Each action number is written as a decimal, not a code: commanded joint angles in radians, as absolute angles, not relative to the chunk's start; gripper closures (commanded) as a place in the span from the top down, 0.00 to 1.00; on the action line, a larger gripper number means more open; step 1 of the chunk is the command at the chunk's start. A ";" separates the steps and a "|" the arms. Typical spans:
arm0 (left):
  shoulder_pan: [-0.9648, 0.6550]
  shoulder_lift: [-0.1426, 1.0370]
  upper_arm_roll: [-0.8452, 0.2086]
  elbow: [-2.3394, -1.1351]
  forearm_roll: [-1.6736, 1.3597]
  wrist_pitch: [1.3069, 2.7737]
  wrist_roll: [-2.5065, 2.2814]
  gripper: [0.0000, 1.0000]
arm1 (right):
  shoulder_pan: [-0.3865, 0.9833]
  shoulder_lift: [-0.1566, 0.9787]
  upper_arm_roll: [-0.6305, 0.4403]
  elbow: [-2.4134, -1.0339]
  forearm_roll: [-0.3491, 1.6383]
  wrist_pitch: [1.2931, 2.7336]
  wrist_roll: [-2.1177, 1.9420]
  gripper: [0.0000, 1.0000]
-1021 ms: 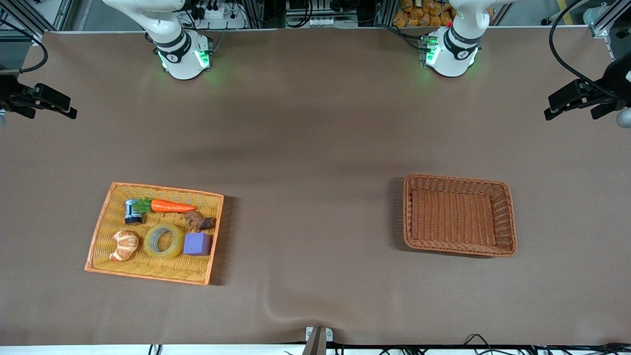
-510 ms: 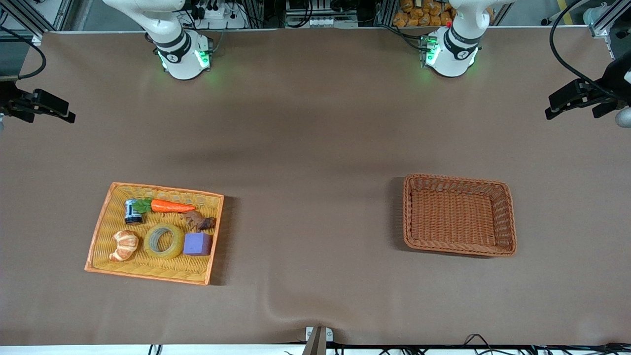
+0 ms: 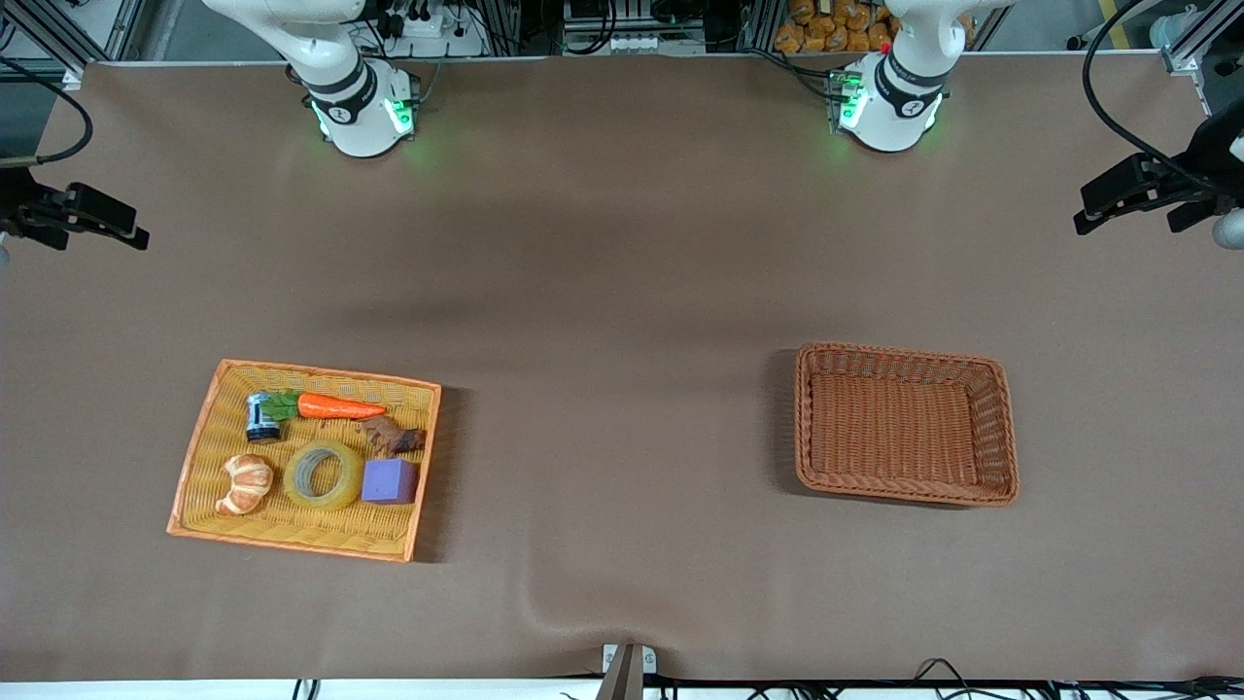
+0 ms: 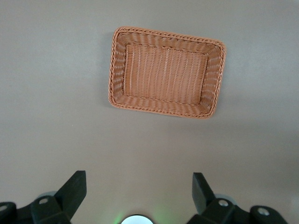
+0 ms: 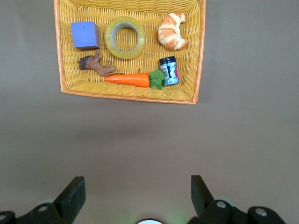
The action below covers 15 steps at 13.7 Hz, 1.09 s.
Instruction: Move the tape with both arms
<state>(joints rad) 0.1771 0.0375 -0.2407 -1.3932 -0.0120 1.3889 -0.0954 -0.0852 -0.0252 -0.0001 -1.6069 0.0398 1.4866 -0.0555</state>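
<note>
Tape (image 3: 324, 474): the yellowish ring lies flat in the yellow tray (image 3: 199, 447), between the croissant (image 3: 245, 483) and the purple cube (image 3: 390, 480), with its round hole facing up; nothing grips it.
Yellow tray: sits on the brown desk (image 3: 622, 292) toward the right arm's end; an orange rim runs around its woven floor.
Other tray items: a carrot (image 3: 335, 406) with green leaves, a small dark jar (image 3: 261, 417) just beside the leaves, and a brown figurine (image 3: 394, 437) between the carrot and the cube, all farther from the front camera than the tape.
Brown basket (image 3: 805, 428): a woven rectangle on the desk toward the left arm's end, well apart from the yellow tray, with nothing inside.
Right pincer (image 5: 138, 193): fingers spread wide and holding nothing, high over bare desk, with the yellow tray and the tape seen below in its wrist view; in the front view it shows at the edge of the desk at the right arm's end.
Left pincer (image 4: 139, 189): fingers also spread wide and holding nothing, high over bare desk, with the brown basket seen below in its wrist view; in the front view it shows at the edge of the desk at the left arm's end.
Arm bases: both stand along the desk's edge farthest from the front camera, with green lights lit.
</note>
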 commanded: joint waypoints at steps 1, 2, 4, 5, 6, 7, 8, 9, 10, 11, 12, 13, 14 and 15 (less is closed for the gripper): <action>0.183 0.037 -0.239 -1.376 0.012 1.371 -0.061 1.00 | -0.071 0.001 0.009 -1.600 0.048 1.494 -0.066 1.00; 0.181 0.037 -0.238 -1.376 0.012 1.371 -0.064 1.00 | -0.061 0.015 0.009 -1.600 0.048 1.494 -0.067 1.00; 0.183 0.031 -0.236 -1.376 0.014 1.371 -0.066 1.00 | -0.055 0.054 0.009 -1.601 0.048 1.493 -0.069 1.00; 0.184 0.029 -0.233 -1.376 0.014 1.371 -0.066 1.00 | -0.052 0.063 0.009 -1.601 0.048 1.493 -0.069 1.00; 0.184 0.029 -0.233 -1.376 0.012 1.371 -0.064 1.00 | -0.043 0.077 0.009 -1.600 0.046 1.497 -0.069 1.00; 0.184 0.031 -0.235 -1.376 0.012 1.371 -0.066 1.00 | -0.035 0.095 0.009 -1.600 0.046 1.502 -0.069 1.00; 0.183 0.031 -0.238 -1.376 0.012 1.371 -0.066 1.00 | -0.035 0.113 0.009 -1.601 0.045 1.502 -0.069 1.00; 0.183 0.031 -0.241 -1.376 0.012 1.371 -0.067 1.00 | -0.035 0.136 0.009 -1.600 0.046 1.511 -0.069 1.00; 0.183 0.031 -0.242 -1.376 0.012 1.371 -0.067 1.00 | -0.034 0.159 0.009 -1.600 0.046 1.541 -0.069 1.00; 0.183 0.031 -0.242 -1.376 0.012 1.371 -0.066 1.00 | -0.025 0.190 0.009 -1.601 0.046 1.572 -0.069 1.00; 0.183 0.031 -0.244 -1.376 0.012 1.371 -0.067 1.00 | -0.031 0.236 0.009 -1.601 0.046 1.607 -0.069 1.00; 0.181 0.031 -0.244 -1.376 0.012 1.371 -0.064 1.00 | -0.038 0.277 0.009 -1.601 0.051 1.662 -0.069 1.00; 0.181 0.031 -0.244 -1.376 0.012 1.371 -0.064 1.00 | -0.029 0.305 0.009 -1.601 0.048 1.705 -0.068 1.00; 0.181 0.031 -0.244 -1.377 0.012 1.371 -0.064 1.00 | -0.022 0.333 0.008 -1.600 0.043 1.742 -0.060 1.00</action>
